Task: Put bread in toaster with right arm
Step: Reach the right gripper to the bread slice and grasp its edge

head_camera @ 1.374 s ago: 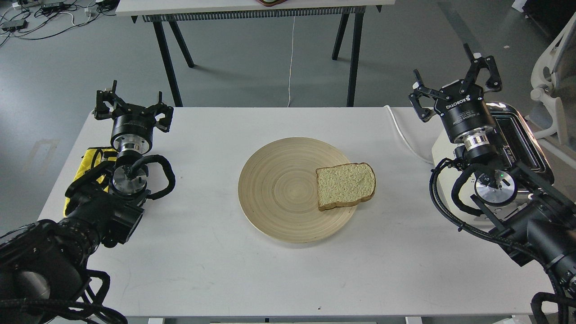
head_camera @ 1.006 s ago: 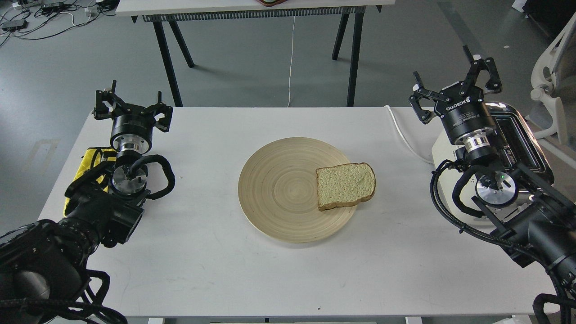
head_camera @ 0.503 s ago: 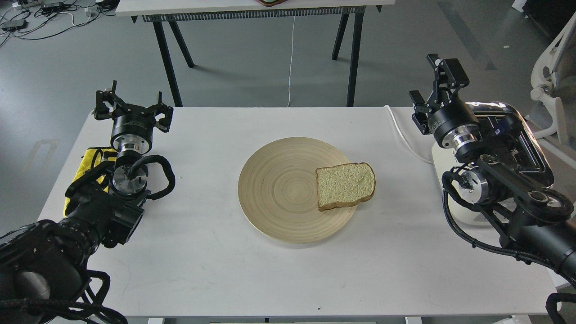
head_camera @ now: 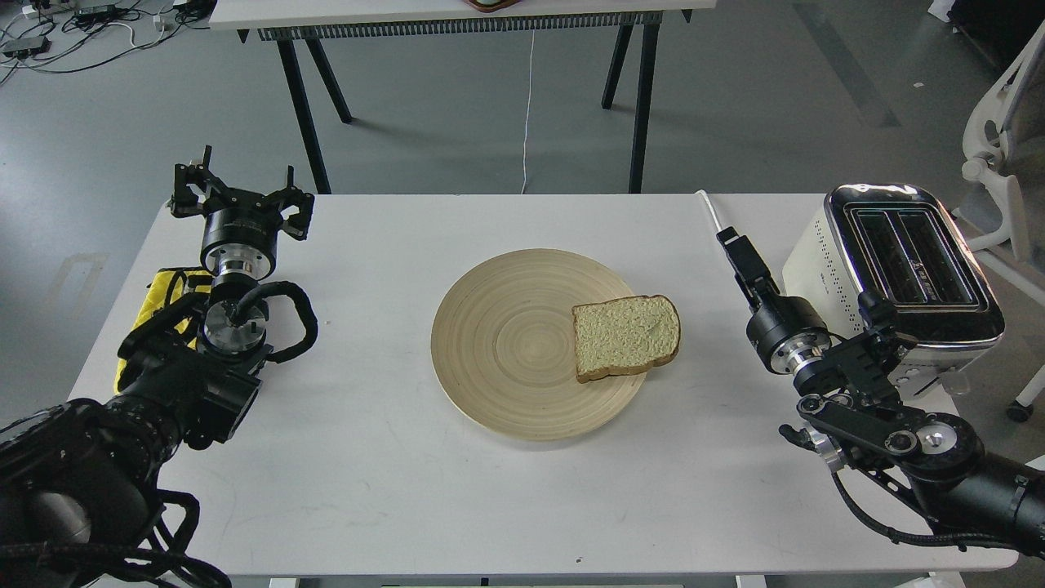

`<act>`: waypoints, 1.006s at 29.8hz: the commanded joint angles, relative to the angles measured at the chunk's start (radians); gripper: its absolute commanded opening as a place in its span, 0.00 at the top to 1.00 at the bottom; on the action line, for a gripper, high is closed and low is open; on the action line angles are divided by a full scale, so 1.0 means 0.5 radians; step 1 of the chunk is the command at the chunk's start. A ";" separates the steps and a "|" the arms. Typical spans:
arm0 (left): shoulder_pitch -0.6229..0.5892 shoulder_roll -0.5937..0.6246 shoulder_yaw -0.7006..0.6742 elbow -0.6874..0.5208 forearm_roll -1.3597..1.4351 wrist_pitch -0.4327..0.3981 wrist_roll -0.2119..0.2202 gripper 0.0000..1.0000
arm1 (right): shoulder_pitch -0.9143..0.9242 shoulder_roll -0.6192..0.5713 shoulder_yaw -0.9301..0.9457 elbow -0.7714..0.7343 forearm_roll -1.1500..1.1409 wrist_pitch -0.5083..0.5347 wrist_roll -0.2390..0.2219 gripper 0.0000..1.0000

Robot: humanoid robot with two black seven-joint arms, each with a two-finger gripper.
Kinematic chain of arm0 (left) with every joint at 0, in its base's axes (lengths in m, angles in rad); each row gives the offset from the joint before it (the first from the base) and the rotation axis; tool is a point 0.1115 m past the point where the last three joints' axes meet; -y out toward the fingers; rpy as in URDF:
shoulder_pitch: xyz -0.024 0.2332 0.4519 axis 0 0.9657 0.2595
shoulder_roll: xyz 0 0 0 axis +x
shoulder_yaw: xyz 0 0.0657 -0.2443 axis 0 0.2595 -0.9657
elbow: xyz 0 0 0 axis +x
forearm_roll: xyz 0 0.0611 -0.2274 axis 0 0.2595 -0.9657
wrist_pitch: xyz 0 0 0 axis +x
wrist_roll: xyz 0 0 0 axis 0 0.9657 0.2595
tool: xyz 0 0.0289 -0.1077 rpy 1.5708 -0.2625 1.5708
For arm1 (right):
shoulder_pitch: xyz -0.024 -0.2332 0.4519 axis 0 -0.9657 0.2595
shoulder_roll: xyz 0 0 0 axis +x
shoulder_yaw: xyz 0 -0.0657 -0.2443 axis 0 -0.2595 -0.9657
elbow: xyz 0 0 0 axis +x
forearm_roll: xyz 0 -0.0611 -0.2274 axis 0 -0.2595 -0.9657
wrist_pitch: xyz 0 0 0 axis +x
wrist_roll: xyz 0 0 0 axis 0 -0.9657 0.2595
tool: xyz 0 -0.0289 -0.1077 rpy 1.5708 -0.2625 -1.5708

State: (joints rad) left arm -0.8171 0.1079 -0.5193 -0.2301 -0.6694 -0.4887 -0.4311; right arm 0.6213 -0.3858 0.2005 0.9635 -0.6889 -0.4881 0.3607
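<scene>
Approach step: right pincer [head_camera: 732, 245], seen edge-on so its opening cannot be told, must reach the bread slice [head_camera: 626, 336] on the wooden plate [head_camera: 506, 351] before the toaster [head_camera: 906, 278].

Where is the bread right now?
In the head view, the bread lies flat on the right edge of the wooden plate, left of the toaster.

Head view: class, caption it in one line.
Right gripper nears bread on wooden plate; toaster empty.
</scene>
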 commanded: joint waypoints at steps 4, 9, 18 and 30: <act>-0.001 -0.001 -0.001 0.000 -0.002 0.000 0.000 0.00 | -0.046 0.115 -0.116 0.000 0.000 -0.001 0.003 0.00; -0.001 -0.001 -0.001 0.000 0.001 0.000 0.000 0.00 | -0.058 0.136 -0.119 0.006 0.000 -0.001 0.003 0.03; -0.001 -0.001 0.002 0.000 0.001 0.000 -0.003 0.00 | -0.065 0.176 -0.195 0.003 0.000 -0.001 0.003 0.48; -0.001 -0.001 -0.001 0.000 0.001 0.000 -0.003 0.00 | -0.058 0.176 -0.195 0.009 0.000 -0.001 0.003 0.97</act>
State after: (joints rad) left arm -0.8175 0.1074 -0.5194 -0.2301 -0.6687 -0.4887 -0.4318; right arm 0.5907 -0.2975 0.1008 0.9663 -0.6896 -0.4887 0.3629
